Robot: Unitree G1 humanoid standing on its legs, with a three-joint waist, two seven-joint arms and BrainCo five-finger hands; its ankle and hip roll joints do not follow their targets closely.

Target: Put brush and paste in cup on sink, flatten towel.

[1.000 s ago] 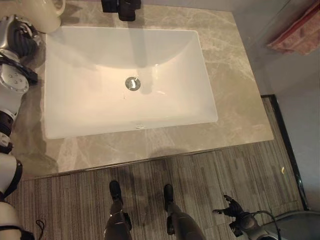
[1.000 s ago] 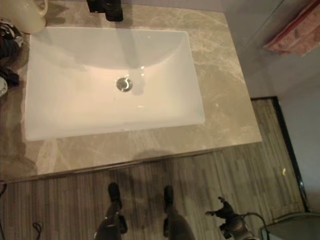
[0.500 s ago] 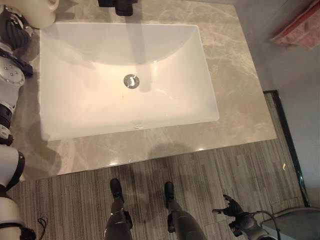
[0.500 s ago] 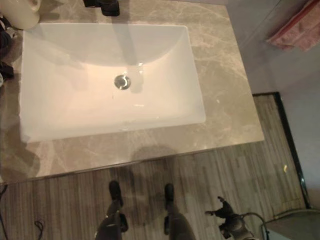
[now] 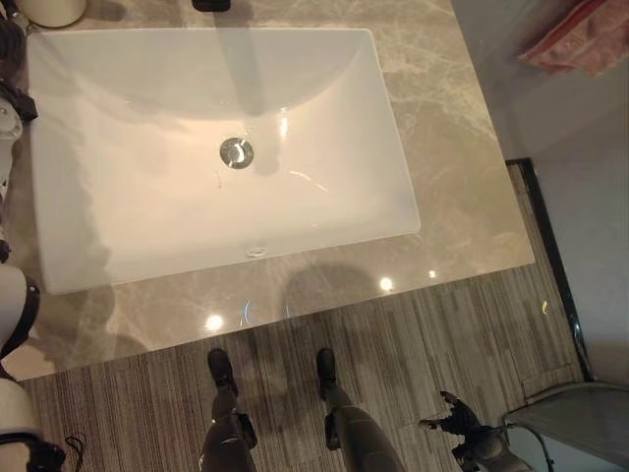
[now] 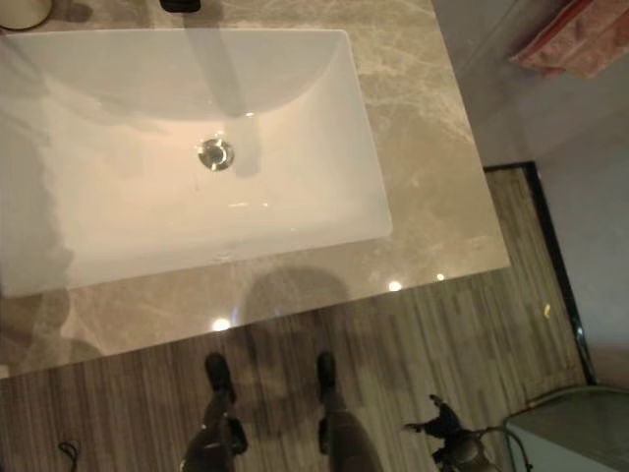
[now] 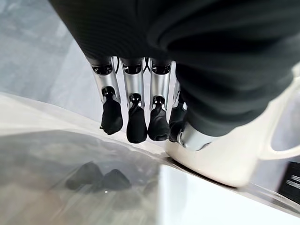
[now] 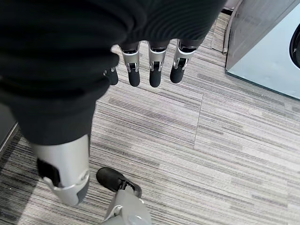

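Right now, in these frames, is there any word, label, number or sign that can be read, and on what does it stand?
None can be read.
The white cup, beside the left hand, shows a plain side.
A dark patch with pale marks beyond the cup: too blurred to read.
Sink, counter and pink towel: no print visible.

Left hand (image 7: 136, 112) held out from the left side, fingers (image 7: 133, 123) curled closed and side by side, dark tips pointing down, holding nothing, right hand (image 8: 150, 65) hanging low at the right, fingers (image 8: 153, 75) relaxed and straight, empty
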